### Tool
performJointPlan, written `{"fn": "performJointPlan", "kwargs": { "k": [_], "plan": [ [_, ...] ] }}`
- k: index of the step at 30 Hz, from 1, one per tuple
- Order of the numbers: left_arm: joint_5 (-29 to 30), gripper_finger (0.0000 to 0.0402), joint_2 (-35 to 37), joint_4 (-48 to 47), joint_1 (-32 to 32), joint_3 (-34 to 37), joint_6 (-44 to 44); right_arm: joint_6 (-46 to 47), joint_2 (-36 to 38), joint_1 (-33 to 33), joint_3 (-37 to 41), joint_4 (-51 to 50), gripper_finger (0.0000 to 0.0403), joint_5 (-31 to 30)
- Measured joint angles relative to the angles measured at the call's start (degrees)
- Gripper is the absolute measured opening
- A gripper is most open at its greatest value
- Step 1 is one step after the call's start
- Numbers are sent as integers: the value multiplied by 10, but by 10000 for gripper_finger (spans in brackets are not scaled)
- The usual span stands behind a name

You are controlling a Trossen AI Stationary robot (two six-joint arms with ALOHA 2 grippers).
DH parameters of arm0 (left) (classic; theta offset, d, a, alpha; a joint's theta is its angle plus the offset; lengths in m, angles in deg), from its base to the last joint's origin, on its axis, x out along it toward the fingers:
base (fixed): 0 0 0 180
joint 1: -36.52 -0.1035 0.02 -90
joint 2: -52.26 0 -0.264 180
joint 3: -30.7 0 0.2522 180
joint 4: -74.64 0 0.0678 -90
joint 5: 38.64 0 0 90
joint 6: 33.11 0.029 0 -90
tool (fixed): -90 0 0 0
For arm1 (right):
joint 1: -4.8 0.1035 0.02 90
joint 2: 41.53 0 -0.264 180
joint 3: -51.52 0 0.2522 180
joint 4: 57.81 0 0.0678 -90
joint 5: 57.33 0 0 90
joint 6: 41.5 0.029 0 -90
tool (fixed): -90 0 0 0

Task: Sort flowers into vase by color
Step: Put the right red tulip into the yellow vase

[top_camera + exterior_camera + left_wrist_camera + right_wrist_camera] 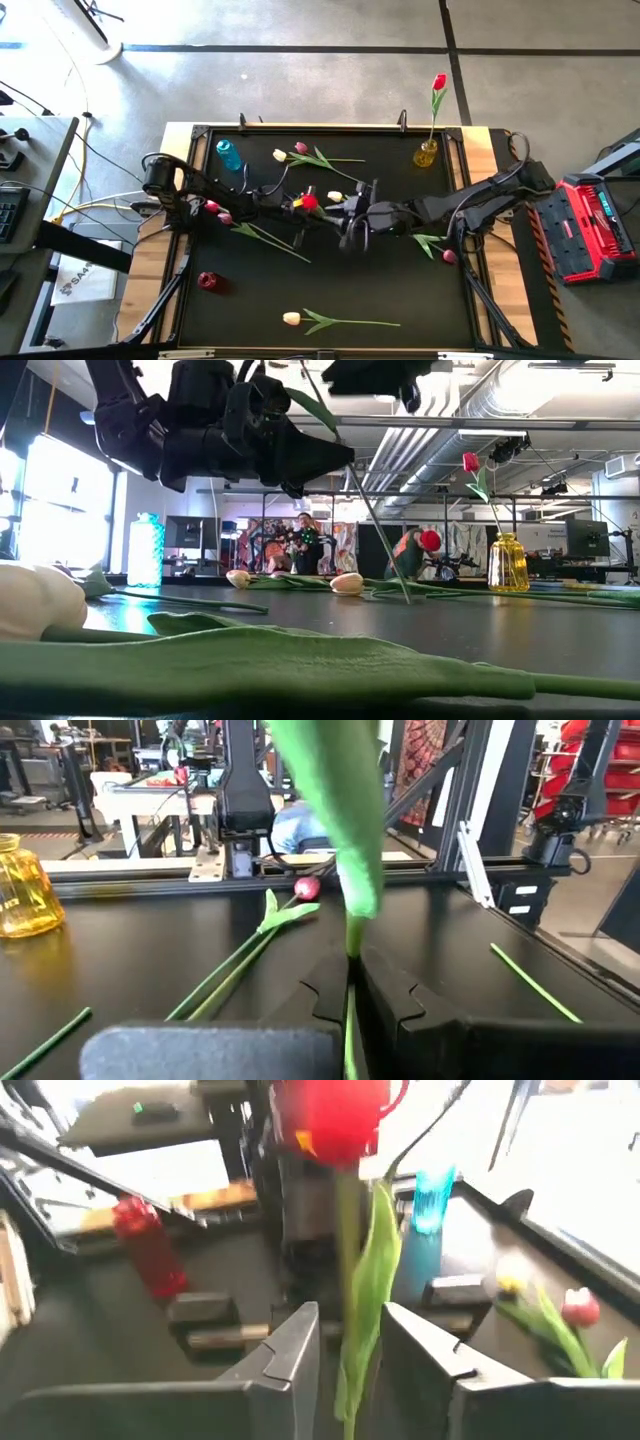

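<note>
The left gripper's (350,995) jaws clamp a red tulip's (307,202) stem mid-surface, well short of the yellow vase (426,153); the right gripper's (350,1355) narrow jaws flank that stem, which runs between both grippers.

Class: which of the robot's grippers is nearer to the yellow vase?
Right. The right gripper is at mid-table, inward of the yellow vase; the left gripper, gripping the red tulip, is farther beyond.

red power unit (592,225), keyboard (8,208)
</note>
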Motion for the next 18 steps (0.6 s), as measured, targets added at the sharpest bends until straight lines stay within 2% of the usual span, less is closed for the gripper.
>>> {"fn": "performJointPlan", "kwargs": {
  "k": [4,9,12,18],
  "plan": [
    [1,0,0,-2,-1,0,2,11,19,12,0,-13,68,-4],
    [-28,0,0,-5,-1,0,3,65,32,12,0,-110,59,-28],
    [-57,0,0,-28,-1,-7,-2,98,17,5,0,-137,83,-17],
    [-82,0,0,-131,14,-56,16,87,-26,1,0,-94,156,6]
  ]
}}
